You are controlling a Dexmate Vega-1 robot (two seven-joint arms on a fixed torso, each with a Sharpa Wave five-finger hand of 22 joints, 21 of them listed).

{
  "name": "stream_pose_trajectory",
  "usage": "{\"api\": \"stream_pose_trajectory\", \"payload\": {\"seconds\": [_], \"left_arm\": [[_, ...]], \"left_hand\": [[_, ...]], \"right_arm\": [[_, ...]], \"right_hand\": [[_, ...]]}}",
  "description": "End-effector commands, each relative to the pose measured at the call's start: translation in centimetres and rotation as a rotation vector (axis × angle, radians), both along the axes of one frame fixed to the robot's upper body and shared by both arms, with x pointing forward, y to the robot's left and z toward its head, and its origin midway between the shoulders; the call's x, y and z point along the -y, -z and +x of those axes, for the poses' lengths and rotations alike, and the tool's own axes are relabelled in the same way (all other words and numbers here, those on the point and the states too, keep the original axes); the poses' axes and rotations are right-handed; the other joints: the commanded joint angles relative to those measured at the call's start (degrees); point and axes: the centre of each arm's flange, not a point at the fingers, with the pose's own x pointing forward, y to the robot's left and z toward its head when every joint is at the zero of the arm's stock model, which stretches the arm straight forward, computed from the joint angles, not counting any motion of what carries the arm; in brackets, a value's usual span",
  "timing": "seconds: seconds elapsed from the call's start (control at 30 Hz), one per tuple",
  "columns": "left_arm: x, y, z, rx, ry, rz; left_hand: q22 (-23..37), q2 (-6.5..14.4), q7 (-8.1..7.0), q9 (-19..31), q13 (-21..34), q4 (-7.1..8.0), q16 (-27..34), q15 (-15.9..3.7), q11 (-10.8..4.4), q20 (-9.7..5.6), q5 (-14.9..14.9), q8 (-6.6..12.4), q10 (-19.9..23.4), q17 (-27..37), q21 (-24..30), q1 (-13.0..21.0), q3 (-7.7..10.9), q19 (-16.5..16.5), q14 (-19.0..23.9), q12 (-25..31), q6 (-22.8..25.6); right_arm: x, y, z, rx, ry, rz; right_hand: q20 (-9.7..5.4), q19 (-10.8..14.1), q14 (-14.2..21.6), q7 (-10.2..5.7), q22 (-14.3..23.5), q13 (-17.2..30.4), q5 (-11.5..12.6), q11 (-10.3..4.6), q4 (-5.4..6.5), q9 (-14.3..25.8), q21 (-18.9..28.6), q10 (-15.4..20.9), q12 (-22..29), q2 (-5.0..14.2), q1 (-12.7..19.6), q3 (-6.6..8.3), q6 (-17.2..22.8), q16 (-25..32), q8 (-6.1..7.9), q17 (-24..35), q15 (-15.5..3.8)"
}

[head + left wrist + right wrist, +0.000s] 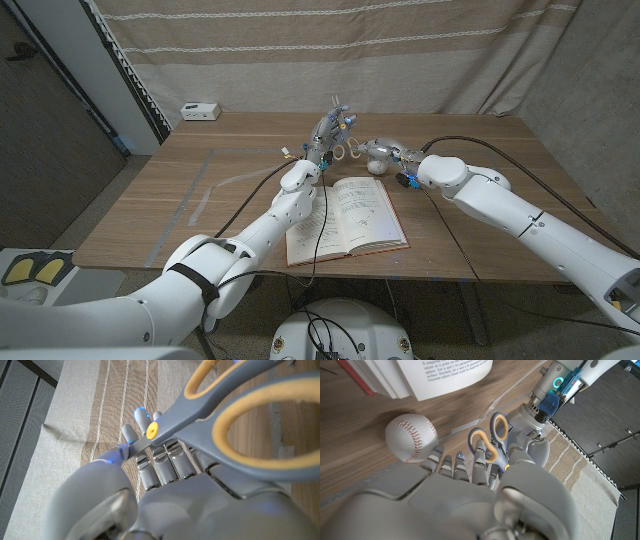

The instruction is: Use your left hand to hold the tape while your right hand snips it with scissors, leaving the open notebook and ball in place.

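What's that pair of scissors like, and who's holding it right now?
The scissors have grey handles with yellow-orange lining inside the finger loops and a yellow pivot; the blades look like grey metal. The left hand holds them up above the far side of the wooden table, beyond the open book. In the left wrist view they lie across that hand's fingers, loops toward the wrist. The right hand is close beside them; I cannot tell whether it touches them.

Grey scissors [210, 415] with yellow-lined handle loops and a yellow pivot. White baseball [411, 438] with red stitching. Open notebook [350, 215]: white pages, black print, red cover edge. Brown wood-grain table [180, 200]. Beige curtain [330, 50] with pale stripes. Silver-grey hands glow with blue lights.
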Motion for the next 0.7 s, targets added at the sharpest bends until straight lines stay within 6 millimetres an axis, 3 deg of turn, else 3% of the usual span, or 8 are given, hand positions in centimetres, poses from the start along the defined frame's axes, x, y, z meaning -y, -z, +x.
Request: {"api": "stream_pose_trajectory", "payload": {"seconds": [0.03, 0.17, 0.4, 0.7], "left_arm": [[-0.07, -0.01, 0.13, -0.007, 0.043, -0.003], [-0.06, 0.07, 0.08, -0.014, 0.047, -0.012], [-0.16, 0.14, -0.05, -0.016, 0.05, -0.018], [-0.22, 0.0, -0.2, -0.015, 0.068, -0.032]], "left_hand": [[0.2, 0.7, 0.08, -0.2, -0.2, 0.22, -0.3, -5.51, -3.59, -6.48, 0.3, 0.44, 3.8, 0.0, -1.1, 0.2, 0.09, -1.7, -1.4, 0.4, 0.6], [0.2, 0.9, 0.08, -0.3, -0.5, 0.17, -0.3, -5.53, -3.58, -6.45, 0.3, 0.46, 3.8, 0.0, -1.7, 0.3, 0.12, -2.3, -2.2, 0.3, 0.6], [0.2, 1.0, 0.09, -0.4, -0.8, 0.11, -0.1, -5.52, -3.57, -6.44, 0.2, 0.62, 3.9, 0.0, -2.1, 0.3, 0.1, -2.7, -2.6, 0.3, 0.6], [0.2, 1.0, 0.1, -1.0, -1.3, 0.04, -0.1, -5.52, -3.57, -6.43, 0.1, 0.55, 3.9, 0.0, -2.5, 0.3, 0.01, -2.8, -3.1, 0.2, 0.9]], "right_arm": [[0.15, 0.17, -0.27, 0.026, 0.07, 0.01], [0.25, 0.19, -0.52, 0.052, 0.105, 0.008], [0.32, 0.23, -0.99, 0.089, 0.157, -0.038], [0.16, 0.31, -1.09, 0.088, 0.167, -0.045]], "right_hand": [[0.29, 0.8, 1.2, 3.0, 0.2, 0.2, -0.4, 0.3, -0.25, 0.2, 0.3, 1.0, 0.6, -0.57, 0.1, 0.75, 1.2, 0.6, 0.61, 0.1, 0.19], [0.22, 2.6, 2.6, 3.24, 0.1, 0.2, -0.5, 0.6, -0.77, 0.1, 0.7, 2.4, 0.9, -1.48, 0.2, 0.55, 1.9, 0.7, 0.56, 0.0, 0.35], [0.62, 3.5, 3.2, 3.37, 0.1, 0.2, -0.6, 0.8, -0.88, 0.1, 0.9, 2.7, 0.9, -1.94, 0.0, 0.22, 2.4, 0.7, 0.5, -0.1, 0.72], [1.15, 2.8, 2.5, 3.37, 0.1, 0.3, -0.8, 1.09, -0.72, 0.1, 0.2, 0.4, -0.3, -2.23, -1.2, -0.64, -1.4, 0.0, -1.33, 0.0, 1.19]]}}
